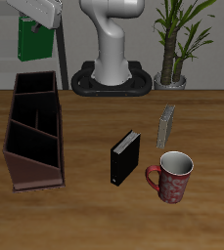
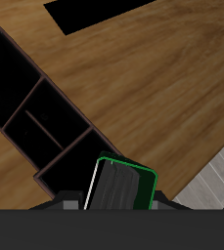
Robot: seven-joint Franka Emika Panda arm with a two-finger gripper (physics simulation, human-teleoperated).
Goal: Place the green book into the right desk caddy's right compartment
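Observation:
My gripper (image 1: 36,26) is shut on the green book (image 1: 31,40) and holds it upright, high above the table, over the back end of the right desk caddy (image 1: 19,159). The caddy is a long dark-brown box with a reddish outside, split by partitions, and its compartments look empty. In the wrist view the green book (image 2: 119,185) hangs between my gripper (image 2: 113,201) fingers, with its white page edges showing. The caddy (image 2: 67,141) lies on the wood table below, beside the book.
A black book (image 1: 125,156) stands near the table's middle. A grey book (image 1: 166,125) stands farther back, beside it. A red patterned mug (image 1: 172,177) sits near the front. A potted plant (image 1: 175,39) and the robot base (image 1: 112,61) are at the back.

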